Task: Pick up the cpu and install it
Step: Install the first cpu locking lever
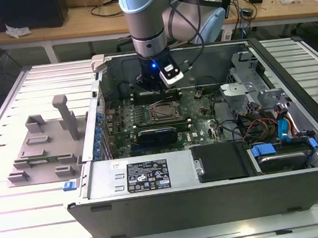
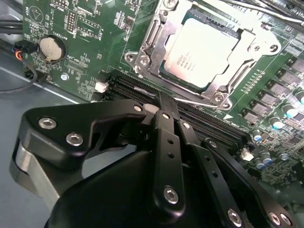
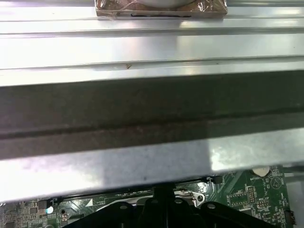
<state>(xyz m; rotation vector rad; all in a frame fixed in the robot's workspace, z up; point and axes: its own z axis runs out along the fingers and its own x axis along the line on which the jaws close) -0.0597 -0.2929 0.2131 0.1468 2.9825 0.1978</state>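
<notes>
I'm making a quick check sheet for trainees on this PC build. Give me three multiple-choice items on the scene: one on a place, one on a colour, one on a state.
1. Where does the cpu lie?
A. on the grey tray
B. in the socket frame on the motherboard
C. between the gripper's fingers

2. What colour is the motherboard?
A. green
B. red
C. white

3. How does the computer case lie?
A. shut, upright
B. shut, on its side
C. on its side, side panel off

Answers:
1 B, the second wrist view shows its silver top inside the metal-rimmed socket frame.
2 A, green in both wrist views.
3 C, the exterior view looks straight into its open interior.
</notes>
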